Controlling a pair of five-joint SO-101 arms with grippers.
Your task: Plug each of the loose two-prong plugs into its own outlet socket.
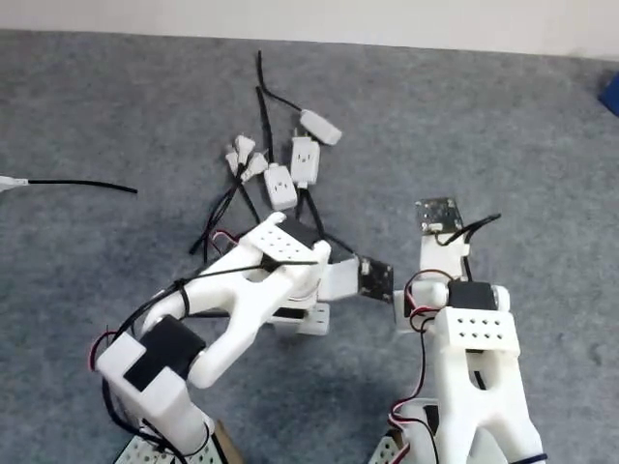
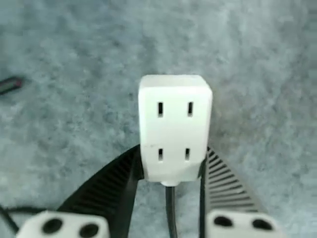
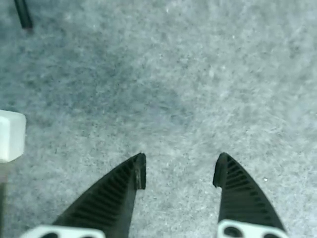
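Note:
A white outlet block (image 2: 174, 124) with two pairs of slots sits between the black fingers (image 2: 119, 183) of my left gripper (image 2: 173, 154), which is opening around it; its black cord runs back toward the wrist. In the high view that block (image 1: 312, 318) shows under the left arm near the table's middle. Three more white outlet blocks (image 1: 281, 186) (image 1: 306, 159) (image 1: 320, 126) and three small white plugs (image 1: 242, 150) (image 1: 254, 166) lie in a cluster with black cords farther back. My right gripper (image 3: 181, 161) is open over bare grey carpet, with a white block edge (image 3: 10, 136) off to one side.
The surface is grey carpet (image 1: 503, 126). A separate black cable (image 1: 82, 183) with a white end (image 1: 10, 182) lies at the far left. Tangled black cords (image 1: 221, 215) run from the cluster toward the left arm. A black cable end (image 3: 22, 15) lies near the right gripper.

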